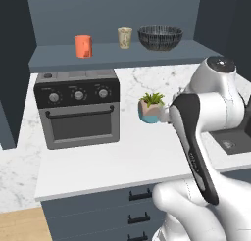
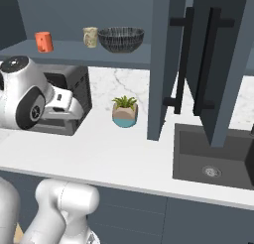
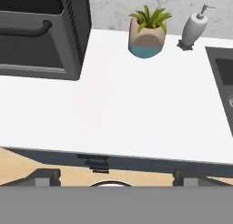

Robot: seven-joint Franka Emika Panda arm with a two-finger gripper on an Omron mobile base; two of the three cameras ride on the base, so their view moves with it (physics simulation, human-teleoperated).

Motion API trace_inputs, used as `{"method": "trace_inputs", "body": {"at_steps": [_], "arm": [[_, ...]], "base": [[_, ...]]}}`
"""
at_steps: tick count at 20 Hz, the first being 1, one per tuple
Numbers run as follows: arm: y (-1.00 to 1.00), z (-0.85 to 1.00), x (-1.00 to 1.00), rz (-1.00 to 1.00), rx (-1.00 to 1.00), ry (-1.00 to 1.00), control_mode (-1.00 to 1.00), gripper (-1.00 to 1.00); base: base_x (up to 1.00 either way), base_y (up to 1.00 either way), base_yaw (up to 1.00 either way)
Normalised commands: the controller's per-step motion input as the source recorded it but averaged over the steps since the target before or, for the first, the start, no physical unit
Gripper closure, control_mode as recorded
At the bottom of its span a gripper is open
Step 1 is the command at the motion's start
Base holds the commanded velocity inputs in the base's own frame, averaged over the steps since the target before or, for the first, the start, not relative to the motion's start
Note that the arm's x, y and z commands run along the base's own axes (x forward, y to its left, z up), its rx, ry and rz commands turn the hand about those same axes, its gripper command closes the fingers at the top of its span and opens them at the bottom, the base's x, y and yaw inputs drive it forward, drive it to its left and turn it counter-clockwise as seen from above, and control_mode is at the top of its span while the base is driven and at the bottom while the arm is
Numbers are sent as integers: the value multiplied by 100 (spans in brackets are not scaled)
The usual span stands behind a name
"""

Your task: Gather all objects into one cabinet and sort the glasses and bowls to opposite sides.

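The dark slate-blue cabinet stands open above the counter. On its shelf an orange cup stands at the left. A beige patterned cup is near the middle, close beside the wide dark speckled bowl on its right. The cabinet door with its long black bar handle hangs open over the sink. My gripper is open, hovering off the counter's front edge and looking down at the worktop, with nothing between its fingertips.
A dark toaster oven sits on the white counter at the left. A teal-and-beige plant pot and a soap dispenser stand by the wall. The sink lies to the right. Drawers are below.
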Motion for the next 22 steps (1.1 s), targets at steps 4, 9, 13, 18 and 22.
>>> {"method": "trace_inputs", "body": {"at_steps": [4,9,13,18,22], "arm": [[-22,32,-26,-9,-5,5,-100,-100],[-29,12,-37,-5,2,9,-100,-100],[-2,0,-42,-5,8,5,-100,-100],[19,0,-41,0,0,0,-100,-100],[31,0,-18,2,0,0,-100,-100]], "base": [[0,0,0],[0,0,0],[0,0,0],[0,0,0],[0,0,0]]}}
